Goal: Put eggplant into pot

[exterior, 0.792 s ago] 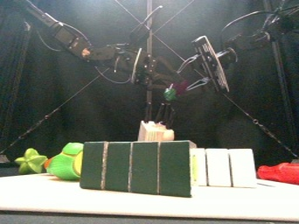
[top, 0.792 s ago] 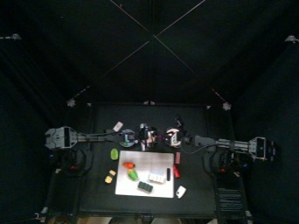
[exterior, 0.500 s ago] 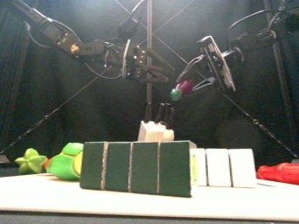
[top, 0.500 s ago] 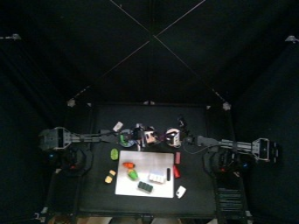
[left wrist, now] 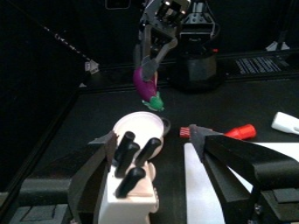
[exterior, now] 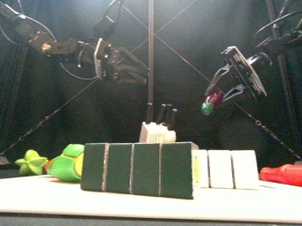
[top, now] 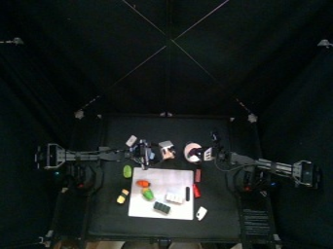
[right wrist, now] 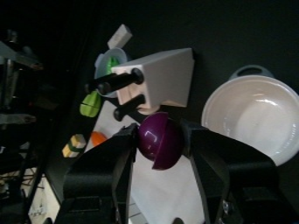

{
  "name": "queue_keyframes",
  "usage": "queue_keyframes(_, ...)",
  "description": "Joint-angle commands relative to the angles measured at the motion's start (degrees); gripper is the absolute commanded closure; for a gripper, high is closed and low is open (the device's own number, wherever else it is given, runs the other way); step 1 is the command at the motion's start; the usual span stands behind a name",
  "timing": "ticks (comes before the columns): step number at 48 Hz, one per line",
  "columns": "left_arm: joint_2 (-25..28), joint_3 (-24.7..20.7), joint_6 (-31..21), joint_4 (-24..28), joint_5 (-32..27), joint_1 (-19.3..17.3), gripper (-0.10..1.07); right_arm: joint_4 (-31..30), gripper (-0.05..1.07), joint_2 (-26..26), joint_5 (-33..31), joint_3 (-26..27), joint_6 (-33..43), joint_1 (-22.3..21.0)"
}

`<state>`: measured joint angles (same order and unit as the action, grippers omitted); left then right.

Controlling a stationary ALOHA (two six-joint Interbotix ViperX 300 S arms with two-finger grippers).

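The right gripper [right wrist: 163, 149] hung in the air, its two jaws clamped on the purple eggplant [right wrist: 160, 140], which sat between them, green cap downward. Beneath and just beyond it lay the white pot [right wrist: 253, 107], beside a knife block [right wrist: 163, 74]. The left gripper [exterior: 118, 64] hovered apart, jaws spread, holding nothing

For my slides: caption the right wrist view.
Right gripper holding a purple eggplant in front of the knife block, beside the white pot.
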<state>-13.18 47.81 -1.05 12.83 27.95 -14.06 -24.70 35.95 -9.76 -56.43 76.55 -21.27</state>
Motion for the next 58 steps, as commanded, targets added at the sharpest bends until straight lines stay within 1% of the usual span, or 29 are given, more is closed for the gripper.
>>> queue_keyframes(1,-4.3,2.8,0.0,-0.2,0.4,-0.2,-0.02,-0.3,0.43,-0.5,-1.2,0.6,-0.1,-0.3)
queue_keyframes(6,-8.3,5.8,0.0,-0.2,0.4,-0.4,-0.02,-0.4,0.43,-2.2,-2.6,0.8,-0.2,-0.4)
queue_keyframes(11,-11.9,8.3,0.0,-0.2,0.4,-1.5,-0.02,-0.4,0.43,-4.0,-4.8,0.9,-0.3,-1.0)
queue_keyframes(18,-14.0,11.4,0.0,-0.4,0.5,-2.4,-0.02,-0.4,0.43,-6.3,-8.3,0.9,-0.2,-1.2)
queue_keyframes(24,-14.1,13.8,0.2,-0.7,0.5,-2.9,-0.02,-1.5,0.43,-8.1,-9.8,1.4,-0.1,-1.8)
queue_keyframes(36,-13.6,14.9,0.1,-0.9,0.5,-3.4,-0.02,-3.6,0.41,-12.8,-10.2,2.7,-0.1,-4.0)
queue_keyframes(46,-13.5,15.0,0.1,-0.9,0.7,-3.4,-0.02,-4.4,0.35,-16.8,-10.2,5.0,-0.1,-4.7)
queue_keyframes(58,-13.4,15.5,0.1,-2.0,0.7,-3.4,-0.02,-5.3,0.25,-18.5,-10.3,5.5,-0.1,-4.7)
